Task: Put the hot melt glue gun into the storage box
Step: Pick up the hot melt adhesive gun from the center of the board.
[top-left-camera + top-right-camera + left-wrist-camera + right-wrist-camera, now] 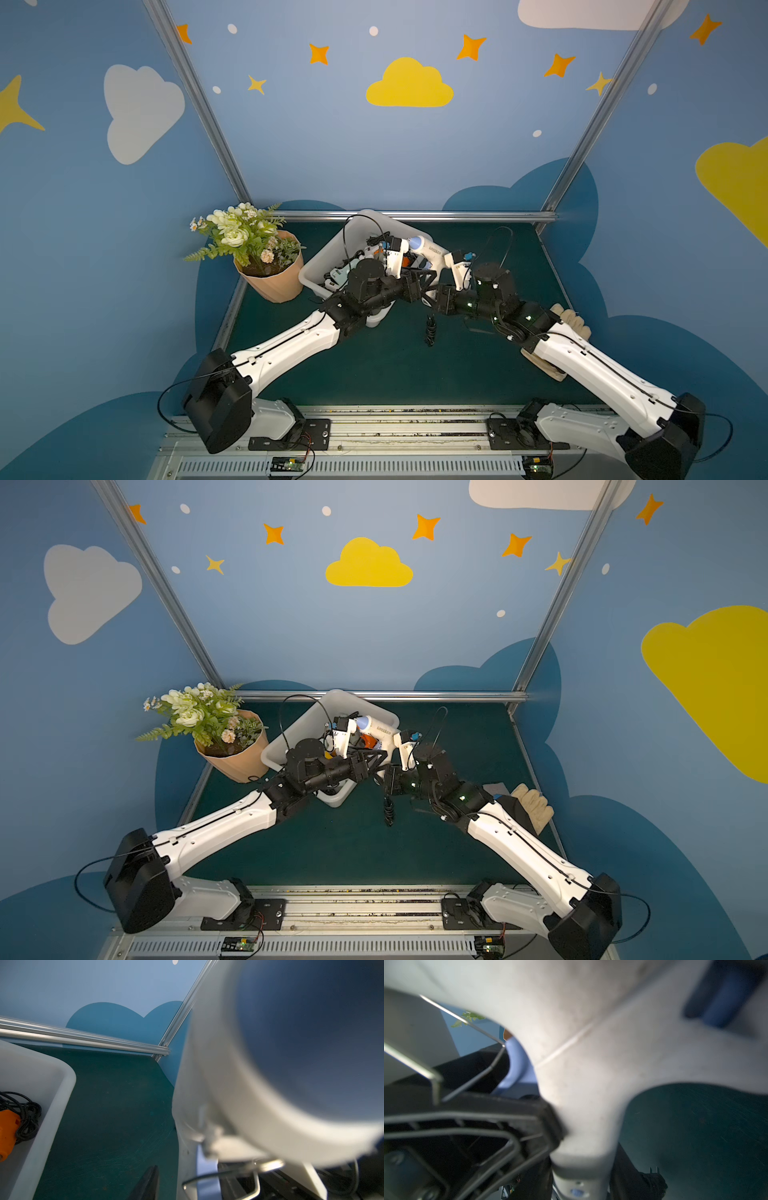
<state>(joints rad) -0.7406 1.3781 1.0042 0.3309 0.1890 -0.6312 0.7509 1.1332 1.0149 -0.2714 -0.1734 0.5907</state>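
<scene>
Right claw (432, 296), on the arm that crosses a pale glove (534, 802) nearest me, is clamped on the lower handle of the hot melt glue gun (432, 250) and holds it up off the table (374, 365). I see the gun's black cord (430, 330) hanging beneath it in a tied bundle.

Left claw (428, 277) comes in from the other side at the same handle, up by the trigger. In my left wrist view one finger (147, 1182) stands just beside the white shell and the other is hidden behind the gun, so I cannot tell whether it grips.

I read the gun as raised at the right-hand rim of the storage box (328, 262), blue nozzle pointing toward the box, not lying inside it. The box sits cornerwise on the table, and in it lie an orange tool (7, 1128) and a coil of black cable (27, 1118). Just beside the box on the left stands a flower pot (274, 286). Behind everything, a metal rail (415, 216) runs along the table's far edge.
</scene>
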